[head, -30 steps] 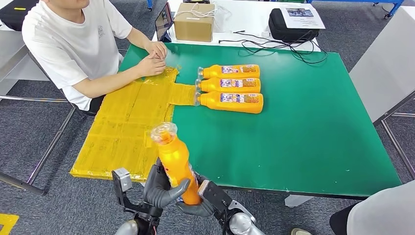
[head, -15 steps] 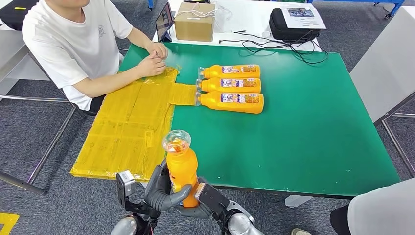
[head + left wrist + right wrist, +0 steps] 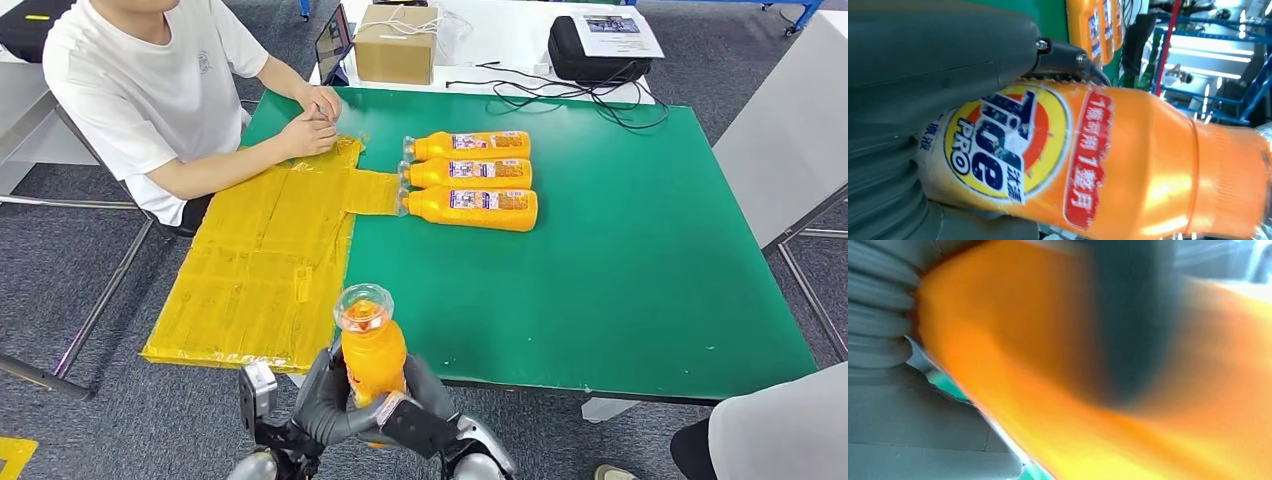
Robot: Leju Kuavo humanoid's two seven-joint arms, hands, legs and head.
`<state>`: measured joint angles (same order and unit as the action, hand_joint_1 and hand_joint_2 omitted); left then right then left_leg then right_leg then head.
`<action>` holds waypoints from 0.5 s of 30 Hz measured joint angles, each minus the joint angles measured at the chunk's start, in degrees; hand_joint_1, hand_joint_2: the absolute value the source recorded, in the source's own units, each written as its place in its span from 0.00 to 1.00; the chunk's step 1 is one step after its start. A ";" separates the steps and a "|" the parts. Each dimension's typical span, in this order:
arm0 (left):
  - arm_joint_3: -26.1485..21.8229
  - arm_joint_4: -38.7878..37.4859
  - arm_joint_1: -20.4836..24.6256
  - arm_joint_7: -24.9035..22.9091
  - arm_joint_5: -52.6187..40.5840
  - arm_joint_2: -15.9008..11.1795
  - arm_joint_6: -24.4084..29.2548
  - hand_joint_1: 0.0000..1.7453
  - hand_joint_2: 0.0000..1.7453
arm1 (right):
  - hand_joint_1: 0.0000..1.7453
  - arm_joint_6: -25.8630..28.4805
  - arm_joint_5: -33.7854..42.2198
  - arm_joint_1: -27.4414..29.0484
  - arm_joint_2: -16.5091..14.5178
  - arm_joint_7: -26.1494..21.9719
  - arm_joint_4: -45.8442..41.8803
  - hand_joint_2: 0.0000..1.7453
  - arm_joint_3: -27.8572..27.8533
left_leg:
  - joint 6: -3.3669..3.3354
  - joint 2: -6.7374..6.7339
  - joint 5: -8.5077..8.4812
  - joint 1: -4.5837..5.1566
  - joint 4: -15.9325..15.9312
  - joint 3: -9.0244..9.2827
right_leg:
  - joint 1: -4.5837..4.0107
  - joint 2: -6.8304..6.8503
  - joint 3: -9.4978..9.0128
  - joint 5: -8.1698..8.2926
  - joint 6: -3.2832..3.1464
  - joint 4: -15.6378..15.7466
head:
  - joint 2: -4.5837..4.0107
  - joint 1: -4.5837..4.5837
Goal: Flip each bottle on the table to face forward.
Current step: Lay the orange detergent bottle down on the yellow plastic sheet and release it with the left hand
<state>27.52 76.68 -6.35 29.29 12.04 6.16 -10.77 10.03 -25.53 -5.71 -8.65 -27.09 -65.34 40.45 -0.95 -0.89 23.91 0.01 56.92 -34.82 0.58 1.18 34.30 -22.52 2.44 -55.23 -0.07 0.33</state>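
Head view: from high on the robot, facing forward and down over the green table [image 3: 620, 300], the held bottle [image 3: 372, 345] near the lower edge.
Left wrist view: turned on its side, pressed close to that bottle's label [image 3: 1008, 145], looking along it toward the far bottles [image 3: 1095, 27].
Right wrist view: very close and blurred against the bottle's orange side [image 3: 1038, 405].
Shared: all three views show the held bottle.
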 joint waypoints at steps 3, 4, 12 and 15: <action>-0.21 1.30 -0.77 -0.09 -0.96 -0.01 1.29 1.00 1.00 | 0.00 7.03 -1.04 1.45 -0.85 -1.43 -2.54 0.00 -0.28 | 0.00 0.07 0.00 -0.02 0.00 -0.03 | -0.02 0.05 -0.01 -0.04 -0.02 0.00 | 0.00 0.00; -0.27 1.80 -0.87 -0.21 -1.30 0.01 1.71 1.00 1.00 | 0.00 9.41 -1.16 1.94 -1.14 -2.14 -3.26 0.00 -0.54 | 0.00 0.08 -0.01 -0.03 0.00 -0.04 | -0.02 0.06 -0.02 -0.04 -0.02 0.00 | 0.00 0.00; -0.84 3.53 1.25 -2.30 -2.56 1.21 3.47 1.00 1.00 | 0.00 17.05 6.84 3.67 -2.45 -7.81 -6.00 0.00 -4.47 | 0.00 0.13 -0.02 -0.01 0.00 -0.01 | 0.00 0.08 -0.12 0.02 0.00 0.00 | 0.00 0.04; -0.92 3.56 1.60 -2.43 -2.57 1.56 3.47 1.00 1.00 | 0.00 17.05 7.34 3.88 -2.68 -8.08 -6.01 0.00 -5.21 | 0.01 0.13 -0.03 -0.02 0.00 0.00 | -0.01 0.09 -0.12 0.02 0.00 0.00 | 0.00 0.03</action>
<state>26.60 80.24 -4.74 26.87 9.47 7.72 -7.30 27.08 -18.20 -1.82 -11.33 -35.16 -71.35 35.24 -0.94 -0.76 23.88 -0.01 56.92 -34.82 0.56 1.26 34.19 -22.50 2.44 -55.23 -0.07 0.37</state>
